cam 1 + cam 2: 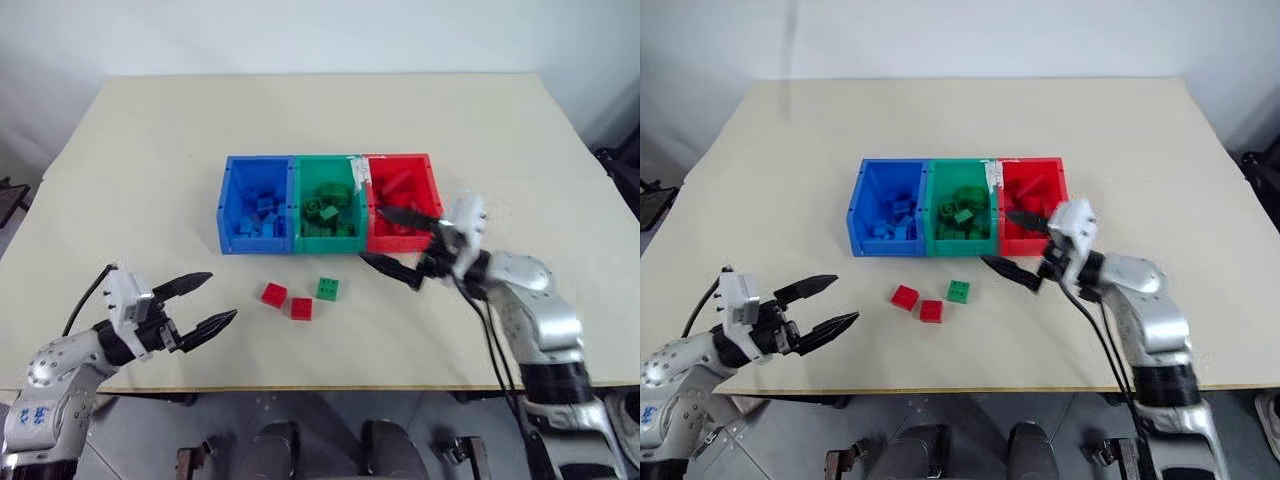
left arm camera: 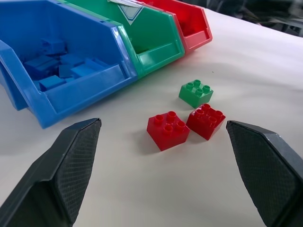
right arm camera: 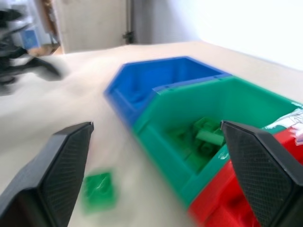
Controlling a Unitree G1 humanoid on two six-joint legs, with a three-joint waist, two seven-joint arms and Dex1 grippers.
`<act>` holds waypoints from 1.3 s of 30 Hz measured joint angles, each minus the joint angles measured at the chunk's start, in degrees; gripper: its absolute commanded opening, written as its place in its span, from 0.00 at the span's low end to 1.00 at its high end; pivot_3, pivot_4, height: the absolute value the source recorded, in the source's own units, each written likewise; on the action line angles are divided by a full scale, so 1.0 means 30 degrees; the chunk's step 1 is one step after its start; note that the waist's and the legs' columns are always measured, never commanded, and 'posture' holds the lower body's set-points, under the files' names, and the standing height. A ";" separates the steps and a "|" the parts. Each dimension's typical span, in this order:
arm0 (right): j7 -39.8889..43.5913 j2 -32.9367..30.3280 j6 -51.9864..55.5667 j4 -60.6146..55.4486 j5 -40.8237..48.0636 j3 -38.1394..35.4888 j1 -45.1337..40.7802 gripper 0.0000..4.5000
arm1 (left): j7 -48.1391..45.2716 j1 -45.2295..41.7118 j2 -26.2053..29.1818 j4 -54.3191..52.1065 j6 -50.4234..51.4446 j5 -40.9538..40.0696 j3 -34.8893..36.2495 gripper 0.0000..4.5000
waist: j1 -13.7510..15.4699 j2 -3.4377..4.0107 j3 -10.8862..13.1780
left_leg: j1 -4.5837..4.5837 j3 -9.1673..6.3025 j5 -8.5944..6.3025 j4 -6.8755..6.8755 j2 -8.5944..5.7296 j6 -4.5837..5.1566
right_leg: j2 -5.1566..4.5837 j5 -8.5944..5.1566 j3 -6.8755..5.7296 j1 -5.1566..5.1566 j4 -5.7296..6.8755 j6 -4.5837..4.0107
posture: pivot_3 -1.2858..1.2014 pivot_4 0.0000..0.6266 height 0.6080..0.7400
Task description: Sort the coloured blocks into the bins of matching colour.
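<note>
Both pincers are spread wide and hold nothing. Left gripper (image 1: 205, 303) hovers at the table's (image 1: 150, 160) near edge, well to the left of the loose bricks and touching none. Right gripper (image 1: 400, 243) hangs level just in front of the red bin (image 1: 432, 178), one finger at its front rim; whether it touches, I cannot tell. Two red blocks (image 1: 273, 294) (image 1: 301, 308) sit in front of the blue and green bins (image 1: 325, 166), corners almost meeting, and a green block (image 1: 327, 289) lies just beside them. Blue bin (image 1: 228, 200), green bin and red bin already contain bricks of their own colours.
</note>
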 measured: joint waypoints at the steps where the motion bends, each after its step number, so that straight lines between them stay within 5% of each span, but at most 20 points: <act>1: 0.0610 -0.0668 -0.0581 0.0125 -0.0035 -0.0770 0.1287 1.00 | -0.0066 -0.0192 0.0317 0.0742 -0.0007 0.0257 0.0017 1.00 | 0.0047 -0.0001 0.0000 | -0.0003 0.0016 -0.0002 0.0000 -0.0012 0.0005 | -0.0005 0.0001 0.0008 0.0002 -0.0009 0.0001 | 0.52 0.24 1.00; 9: 0.3721 -0.2621 -0.2317 0.0468 0.1435 -0.3449 0.4984 1.00 | -0.2421 -0.1860 0.1663 0.3758 -0.0827 0.1443 -0.0727 1.00 | 0.0017 0.0001 0.0001 | 0.0044 0.0081 0.0012 0.0028 0.0058 -0.0017 | 0.0011 0.0005 0.0011 0.0019 -0.0016 0.0009 | 0.52 0.24 1.00; 14: 0.3332 -0.2621 -0.1731 -0.0850 0.1942 -0.3393 0.5462 1.00 | -0.2432 -0.4818 0.1440 0.3022 0.0174 0.2556 -0.3676 1.00 | 0.0365 -0.0001 0.0002 | 0.0028 0.0042 0.0012 0.0082 0.0027 -0.0013 | -0.0006 0.0007 0.0012 0.0035 -0.0028 0.0012 | 0.52 0.24 1.00; 27: 0.1161 -0.2493 -0.0954 -0.2346 0.1996 -0.3956 0.7519 1.00 | -0.0819 -1.4506 -0.3083 0.3110 0.5219 0.7798 -1.3249 1.00 | 0.0443 -0.0012 0.0008 | -0.0003 0.0063 0.0024 0.0076 -0.0057 0.0003 | 0.0030 0.0025 0.0009 0.0031 -0.0004 0.0049 | 0.52 0.24 1.00; 36: 0.0057 -0.2443 -0.0633 -0.3872 0.2298 -0.4060 0.8837 1.00 | -0.1521 -1.5814 -0.2878 0.4467 0.5004 1.0307 -1.4856 1.00 | 0.0536 -0.0024 0.0015 | -0.0020 0.0050 0.0025 0.0104 -0.0063 0.0005 | 0.0028 0.0025 0.0010 0.0033 -0.0001 0.0050 | 0.52 0.24 1.00; 39: -0.0176 -0.2444 -0.0626 -0.3885 0.2313 -0.4076 0.8959 1.00 | -0.1959 -1.5813 -0.2993 0.4471 0.5127 1.0318 -1.4889 0.86 | 0.0546 -0.0024 0.0015 | -0.0021 0.0045 0.0025 0.0118 -0.0058 0.0005 | 0.0028 0.0025 0.0009 0.0034 0.0005 0.0050 | 0.52 0.24 1.00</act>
